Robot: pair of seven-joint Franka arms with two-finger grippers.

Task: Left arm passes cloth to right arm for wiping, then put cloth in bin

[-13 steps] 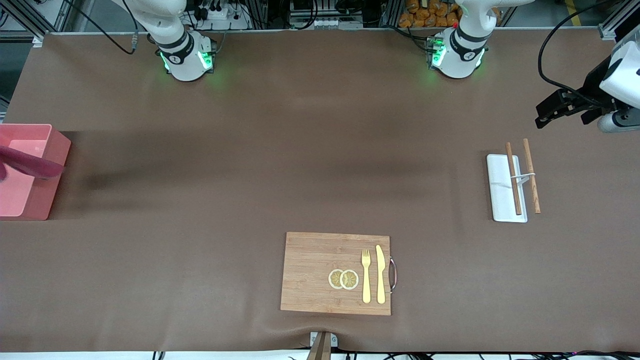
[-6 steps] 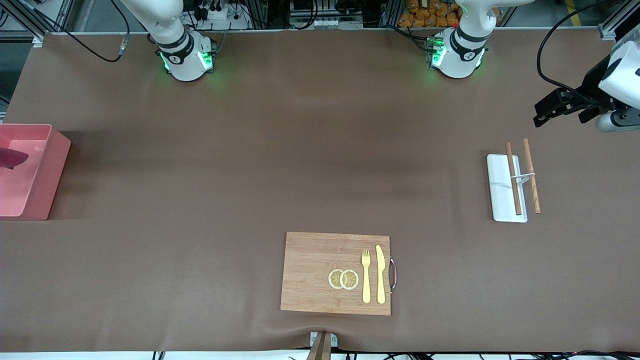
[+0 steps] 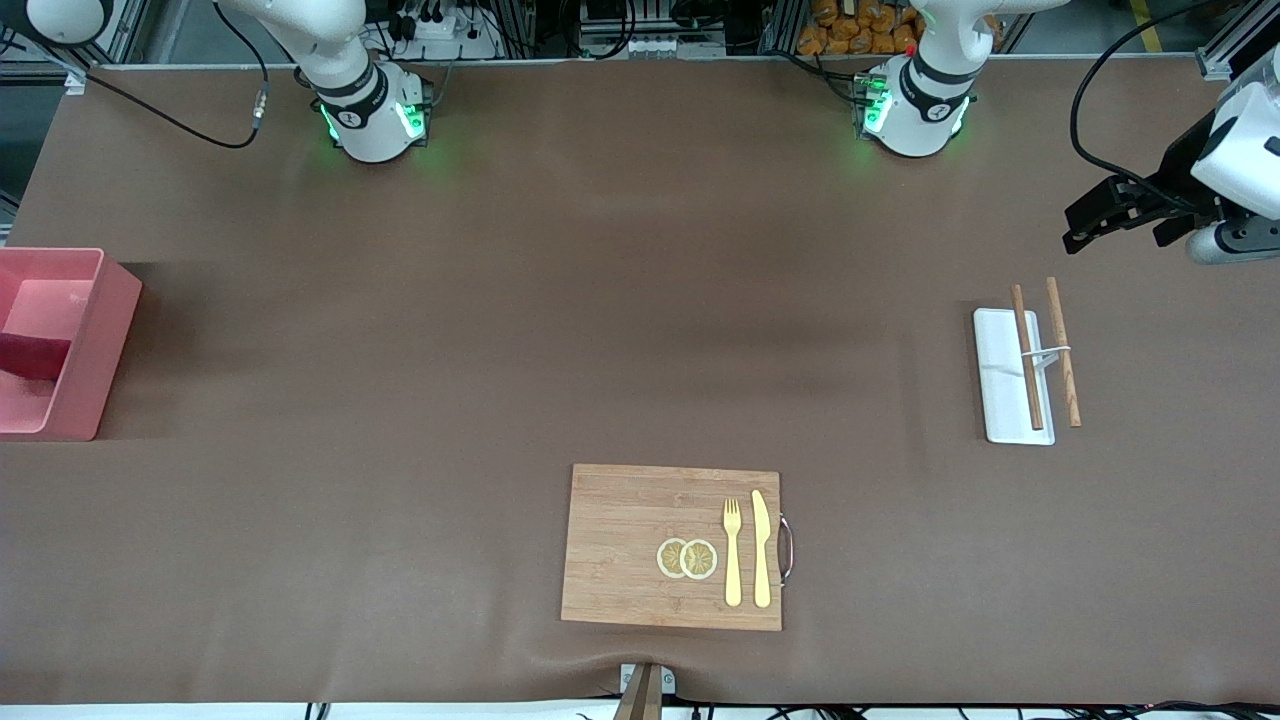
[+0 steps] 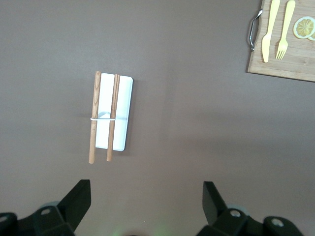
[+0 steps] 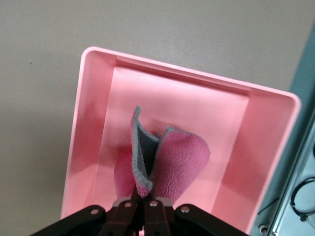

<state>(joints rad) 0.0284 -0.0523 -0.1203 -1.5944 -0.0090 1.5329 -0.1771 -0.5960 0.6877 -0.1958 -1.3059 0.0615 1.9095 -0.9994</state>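
Cloth (image 5: 167, 157) has shifted from held in the air above the bin (image 3: 100, 340) a second ago to down inside the walls now, at the right arm's end of the counter (image 3: 500, 300).

Right claw (image 5: 143, 202) is over the bin, pinched tight on one edge of the cloth; the rest hangs folded below it, fuzzy magenta pile outside, grey backing inside the fold. Whether it touches the floor of the bin, I can't tell.

Left claw (image 4: 145, 206) is spread wide, empty, waiting over bare counter near the white tray (image 4: 114, 112) with two wooden sticks (image 4: 102, 117).

Risk: soft pile may cling to the pads on release and ride back up with the arm, or a loose corner flops over the rim. Bin is smooth rigid plastic with straight walls, so a clean drop should stay in.
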